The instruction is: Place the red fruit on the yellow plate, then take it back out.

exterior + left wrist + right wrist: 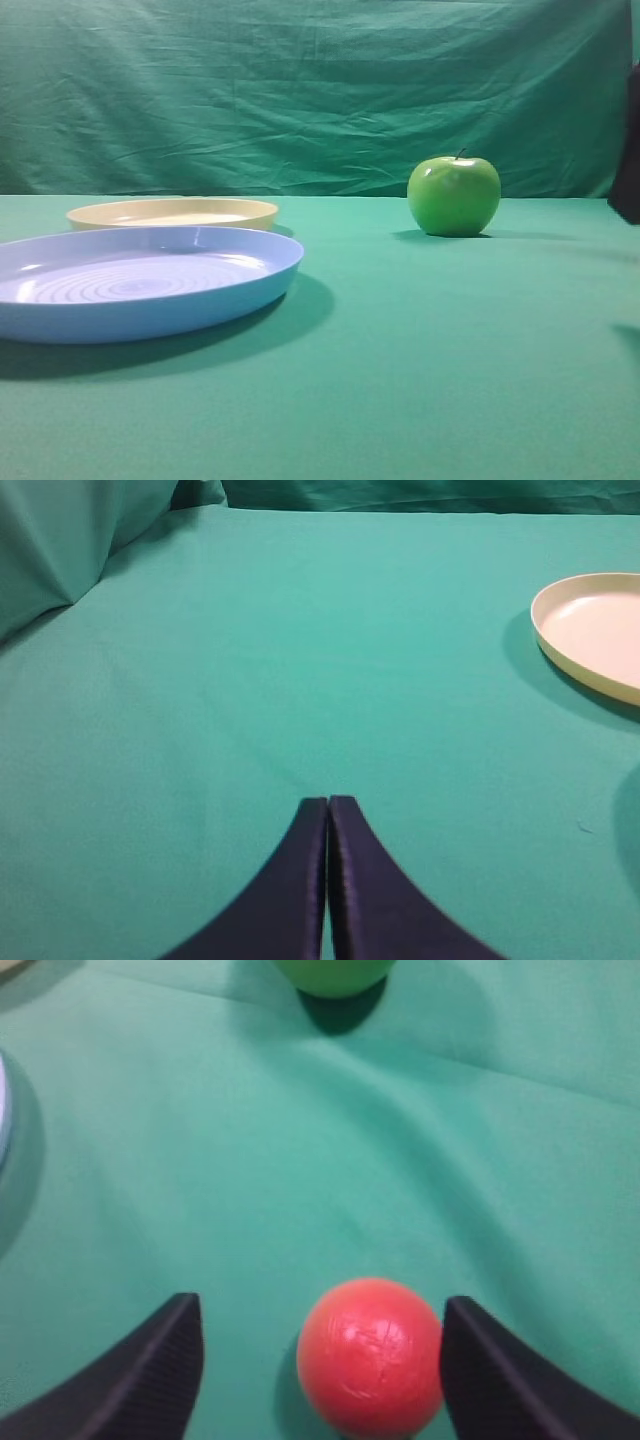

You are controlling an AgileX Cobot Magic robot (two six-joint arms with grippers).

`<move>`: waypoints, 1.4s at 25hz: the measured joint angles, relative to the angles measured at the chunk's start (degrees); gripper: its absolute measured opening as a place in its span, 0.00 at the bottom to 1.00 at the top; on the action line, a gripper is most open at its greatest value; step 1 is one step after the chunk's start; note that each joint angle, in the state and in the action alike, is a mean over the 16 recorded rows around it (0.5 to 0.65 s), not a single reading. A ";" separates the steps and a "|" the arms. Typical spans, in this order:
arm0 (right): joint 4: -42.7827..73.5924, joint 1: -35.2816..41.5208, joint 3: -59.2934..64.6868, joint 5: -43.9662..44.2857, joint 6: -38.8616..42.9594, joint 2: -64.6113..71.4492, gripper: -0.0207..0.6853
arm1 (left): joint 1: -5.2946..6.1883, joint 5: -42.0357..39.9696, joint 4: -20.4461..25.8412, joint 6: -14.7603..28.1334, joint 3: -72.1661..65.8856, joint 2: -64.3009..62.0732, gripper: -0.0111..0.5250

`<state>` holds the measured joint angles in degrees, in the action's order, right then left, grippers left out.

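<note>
In the right wrist view the red fruit point(370, 1355) rests on the green cloth between the fingers of my right gripper point(322, 1305). The jaws stand open: the right finger is at the fruit's side and the left finger is well apart from it. The fruit is out of view in the exterior view. The yellow plate point(172, 212) lies empty at the back left, behind the blue plate, and also shows as the yellow plate point(590, 630) in the left wrist view. My left gripper point(328, 800) is shut on nothing, over bare cloth left of that plate.
A large light blue plate point(150, 280) lies at the front left, its rim point(3, 1110) just showing in the right wrist view. A shiny green apple point(454, 195) stands at the back right, ahead of the right gripper point(333, 975). A green backdrop hangs behind the table.
</note>
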<state>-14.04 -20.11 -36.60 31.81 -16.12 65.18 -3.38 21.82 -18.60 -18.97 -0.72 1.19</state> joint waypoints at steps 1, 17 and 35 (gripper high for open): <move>0.05 0.00 -0.69 1.91 0.01 -1.55 0.58 | 0.00 0.00 0.00 0.00 0.00 0.00 0.02; -0.47 0.00 -4.51 20.56 0.83 -27.02 0.03 | 0.00 0.00 0.00 0.00 0.00 0.00 0.02; 6.14 5.00 1.87 14.86 7.21 -50.48 0.03 | 0.00 0.00 0.00 0.10 0.00 0.00 0.02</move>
<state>-7.91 -15.11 -34.73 46.67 -8.91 14.70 -3.38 21.82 -18.60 -18.87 -0.72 1.19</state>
